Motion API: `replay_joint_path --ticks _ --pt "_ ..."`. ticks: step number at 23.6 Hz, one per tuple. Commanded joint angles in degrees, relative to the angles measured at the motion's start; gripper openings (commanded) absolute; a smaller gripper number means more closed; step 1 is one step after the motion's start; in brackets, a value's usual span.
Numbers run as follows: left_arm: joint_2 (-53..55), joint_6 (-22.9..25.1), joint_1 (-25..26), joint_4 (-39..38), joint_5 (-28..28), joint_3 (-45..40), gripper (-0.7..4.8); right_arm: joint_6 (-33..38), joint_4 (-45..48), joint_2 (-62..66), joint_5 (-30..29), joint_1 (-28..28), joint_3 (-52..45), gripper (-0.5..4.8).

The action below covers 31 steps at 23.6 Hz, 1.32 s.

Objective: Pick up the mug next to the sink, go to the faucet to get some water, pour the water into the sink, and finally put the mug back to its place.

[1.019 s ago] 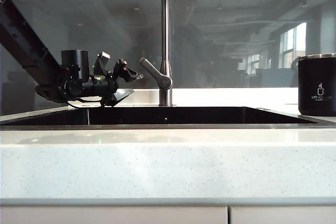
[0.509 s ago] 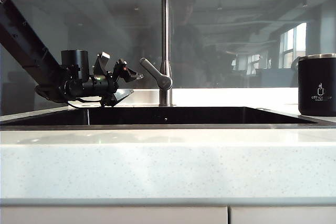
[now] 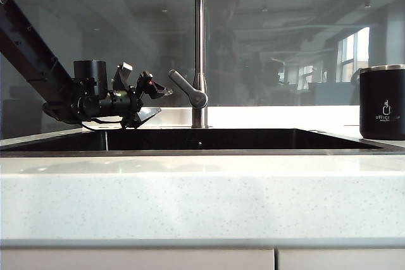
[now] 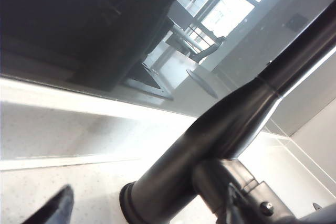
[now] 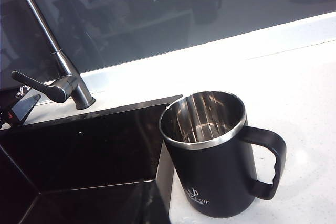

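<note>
Nothing in the exterior view differs across the last second: the table (image 3: 202, 200), the sink (image 3: 202, 138), the faucet (image 3: 199, 49) and the mug (image 3: 382, 102) keep their places, and the left gripper (image 3: 150, 98) holds its station. Judged from this, the mug has been set back upright on the table at the sink's corner, and the task looks at or very near its end.

Left gripper: parked over the sink's far-left edge, jaws standing apart and empty, the faucet's lever just ahead of them. Its wrist view is filled by the faucet base (image 4: 210, 145); two dark fingertips show at the picture's edge.

Right gripper: not visible in the exterior view. Its jaws have just gone from wide to fully closed, and they grip nothing, for the mug (image 5: 212, 153) stands free below and ahead of them, handle clear, interior looking empty. The sink (image 5: 79, 150) lies beside it.
</note>
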Motion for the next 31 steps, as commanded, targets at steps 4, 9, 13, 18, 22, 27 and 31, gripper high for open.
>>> replay_joint_path --ticks 4,9,13,18,22,27,31 --pt "-0.20 0.07 -0.11 0.33 0.24 0.11 3.68 -0.42 0.76 -0.11 -0.04 -0.04 0.31 -0.05" --pt "-0.20 0.07 -0.11 0.33 0.24 0.11 3.68 -2.95 -3.04 -3.91 0.15 -0.39 0.09 -0.05" --pt "-0.20 0.07 -0.11 0.35 0.24 0.11 3.68 -5.51 -3.43 -8.33 0.26 -0.48 -2.01 -0.06" --pt "-0.20 0.09 -0.11 0.33 0.26 0.11 3.68 -9.31 -2.97 -19.54 3.58 -0.46 -10.05 -0.06" --pt "-0.20 0.09 -0.11 0.33 0.24 0.11 3.68 -9.31 -3.02 -24.61 5.42 -0.46 -14.12 -0.06" --pt "-0.20 0.44 -0.11 0.33 0.24 0.11 3.68 -9.31 -3.56 -31.21 5.35 -0.46 -17.81 -0.06" --pt "-0.20 0.44 -0.11 0.33 0.24 0.11 3.68 -9.31 -3.93 -31.04 5.35 -0.44 -18.12 -0.06"
